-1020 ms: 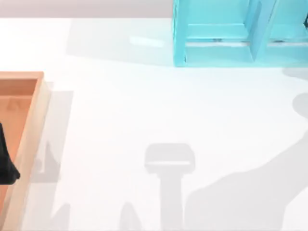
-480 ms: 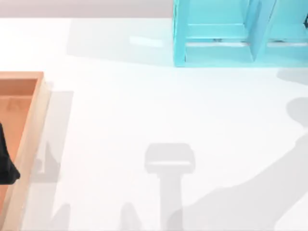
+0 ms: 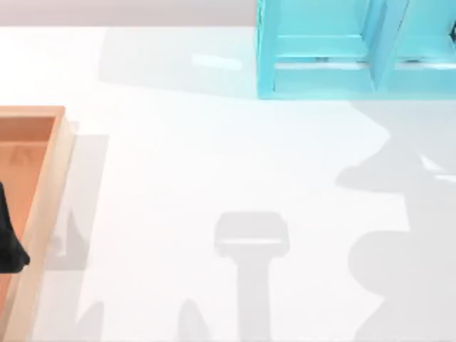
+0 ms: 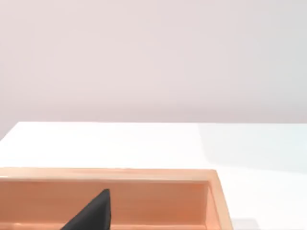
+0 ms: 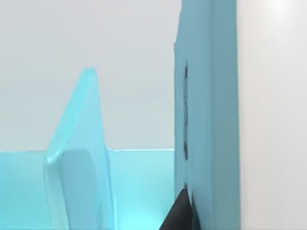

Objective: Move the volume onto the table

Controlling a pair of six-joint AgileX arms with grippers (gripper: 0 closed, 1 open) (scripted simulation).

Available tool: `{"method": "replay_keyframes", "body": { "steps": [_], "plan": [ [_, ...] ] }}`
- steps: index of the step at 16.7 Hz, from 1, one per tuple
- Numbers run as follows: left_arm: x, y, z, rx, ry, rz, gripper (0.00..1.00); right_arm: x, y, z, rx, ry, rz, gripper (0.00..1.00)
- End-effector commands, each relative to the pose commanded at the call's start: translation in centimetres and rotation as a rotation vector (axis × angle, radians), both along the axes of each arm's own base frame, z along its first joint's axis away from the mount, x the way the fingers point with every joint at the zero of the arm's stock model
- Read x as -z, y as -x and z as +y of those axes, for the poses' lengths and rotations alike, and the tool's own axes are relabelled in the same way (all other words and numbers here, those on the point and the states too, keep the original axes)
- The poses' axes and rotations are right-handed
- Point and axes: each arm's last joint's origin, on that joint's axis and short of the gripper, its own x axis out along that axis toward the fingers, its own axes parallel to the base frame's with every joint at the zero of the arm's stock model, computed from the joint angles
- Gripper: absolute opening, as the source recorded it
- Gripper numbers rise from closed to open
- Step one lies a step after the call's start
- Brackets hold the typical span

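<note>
1. Table (image 3: 214, 157): white and glossy, with broad grey shadows towards 3 and 5 o'clock and a smaller one near 6 o'clock.
2. Tray (image 3: 53, 178): orange-brown with a raised rim, at 9 o'clock on the table's edge.
3. Shelf (image 3: 320, 50): light blue, at 1 o'clock along the far edge, split by an upright divider (image 5: 79, 143).
4. Volume (image 5: 206, 120): as far as can be told, the tall teal slab standing upright inside the shelf, at the divider's 3 o'clock, well apart from it. Cannot tell for sure whether book or shelf wall.
5. Right gripper (image 5: 180, 213): a dark tip just beside the slab's lower edge, inside the shelf. Apart, together or clamped: cannot tell.
6. Left gripper (image 3: 8, 246): parked over the tray at 9 o'clock. Grip likewise impossible to tell.
</note>
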Motion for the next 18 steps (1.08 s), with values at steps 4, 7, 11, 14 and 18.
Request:
{"method": "replay_keyframes", "body": {
  "steps": [4, 7, 11, 14, 18],
  "plan": [
    [0.0, 0.0, 0.0, 0.000, 0.000, 0.000, 1.00, -3.0, 5.7, 0.8, 0.008, 0.003, 0.001, 0.00],
    [0.0, 0.0, 0.0, 0.000, 0.000, 0.000, 1.00, -3.4, 7.7, 1.2, 0.012, -0.003, 0.012, 0.00],
    [0.0, 0.0, 0.0, 0.000, 0.000, 0.000, 1.00, -3.5, 7.8, 1.2, 0.012, -0.003, 0.013, 0.00],
    [0.0, 0.0, 0.0, 0.000, 0.000, 0.000, 1.00, -3.5, 7.4, 1.5, 0.007, 0.002, 0.011, 0.00],
    [0.0, 0.0, 0.0, 0.000, 0.000, 0.000, 1.00, -5.2, 4.8, 4.9, 0.000, 0.104, -0.040, 0.00]
  ]
}}
